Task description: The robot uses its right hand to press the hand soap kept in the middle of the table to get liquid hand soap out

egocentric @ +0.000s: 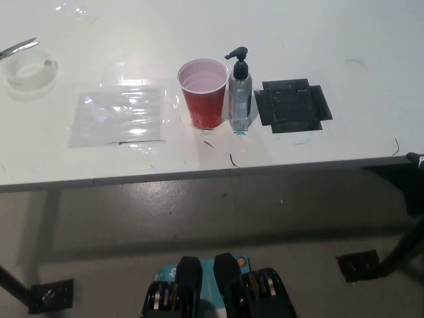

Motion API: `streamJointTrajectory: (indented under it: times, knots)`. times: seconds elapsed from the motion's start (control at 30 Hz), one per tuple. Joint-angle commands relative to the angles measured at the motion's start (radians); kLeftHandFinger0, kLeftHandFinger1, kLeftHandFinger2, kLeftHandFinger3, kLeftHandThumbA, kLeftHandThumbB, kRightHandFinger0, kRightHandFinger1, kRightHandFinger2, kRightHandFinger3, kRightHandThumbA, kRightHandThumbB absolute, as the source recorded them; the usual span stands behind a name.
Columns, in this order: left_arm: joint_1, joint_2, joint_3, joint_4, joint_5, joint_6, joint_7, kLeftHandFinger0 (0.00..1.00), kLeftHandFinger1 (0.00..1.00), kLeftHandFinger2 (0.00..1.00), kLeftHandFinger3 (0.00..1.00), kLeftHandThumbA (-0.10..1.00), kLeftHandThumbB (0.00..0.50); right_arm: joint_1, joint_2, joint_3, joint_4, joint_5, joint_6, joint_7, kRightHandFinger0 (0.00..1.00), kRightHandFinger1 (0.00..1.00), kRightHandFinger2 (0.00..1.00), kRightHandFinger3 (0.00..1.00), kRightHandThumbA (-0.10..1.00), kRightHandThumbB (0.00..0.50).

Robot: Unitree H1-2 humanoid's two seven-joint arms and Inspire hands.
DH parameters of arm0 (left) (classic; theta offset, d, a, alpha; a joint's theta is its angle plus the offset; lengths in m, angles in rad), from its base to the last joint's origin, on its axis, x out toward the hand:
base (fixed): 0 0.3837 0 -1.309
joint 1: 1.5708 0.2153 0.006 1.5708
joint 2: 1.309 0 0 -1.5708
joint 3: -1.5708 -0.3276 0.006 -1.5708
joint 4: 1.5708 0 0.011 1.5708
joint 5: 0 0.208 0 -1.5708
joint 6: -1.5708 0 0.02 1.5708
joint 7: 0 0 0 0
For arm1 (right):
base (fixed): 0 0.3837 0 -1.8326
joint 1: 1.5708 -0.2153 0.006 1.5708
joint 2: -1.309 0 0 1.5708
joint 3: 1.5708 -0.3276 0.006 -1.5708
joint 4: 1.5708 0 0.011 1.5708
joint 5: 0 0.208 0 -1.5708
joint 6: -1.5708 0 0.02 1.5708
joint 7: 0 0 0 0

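Right hand point(416, 159) barely in view at right table edge, grip impossible to judge. Soap bottle point(239, 93) upright mid-table, touching red cup point(203, 93), black tray point(292, 106) beside. Approach stage, pump untouched. Next: reach over, press down on pump head.

Right hand point(415, 158): black. Only one small, rounded dark tip shows, at the front right corner of the counter point(371, 40), against its white top. Markings, cables and screws are too small to tell.
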Motion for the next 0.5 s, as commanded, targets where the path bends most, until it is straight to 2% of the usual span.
streamJointTrajectory:
  times: [0.0, 0.17, 0.4, 0.47]
  knots:
    - [-0.014, 0.023, 0.002, -0.008, 0.000, -0.031, -0.003, 0.31, 0.48, 0.61, 0.85, 1.00, 0.128, -0.022, -0.005, -0.022, -0.025, 0.061, -0.007, -0.058, 1.00, 1.00, 1.00, 1.00, 1.00, 0.246]
    - [-0.022, 0.022, 0.001, -0.013, -0.005, -0.027, -0.001, 0.30, 0.46, 0.58, 0.83, 1.00, 0.130, -0.018, -0.007, -0.018, -0.036, 0.070, 0.007, -0.076, 1.00, 1.00, 1.00, 1.00, 1.00, 0.257]
    - [-0.022, 0.020, 0.000, -0.023, 0.000, -0.018, 0.009, 0.33, 0.48, 0.60, 0.84, 1.00, 0.124, -0.020, -0.011, -0.005, -0.041, 0.069, 0.019, -0.101, 1.00, 1.00, 1.00, 1.00, 1.00, 0.225]
    - [-0.022, 0.021, 0.000, -0.021, -0.001, -0.018, 0.008, 0.33, 0.48, 0.59, 0.84, 1.00, 0.125, -0.020, -0.014, -0.001, -0.037, 0.071, 0.013, -0.105, 1.00, 1.00, 1.00, 1.00, 1.00, 0.231]
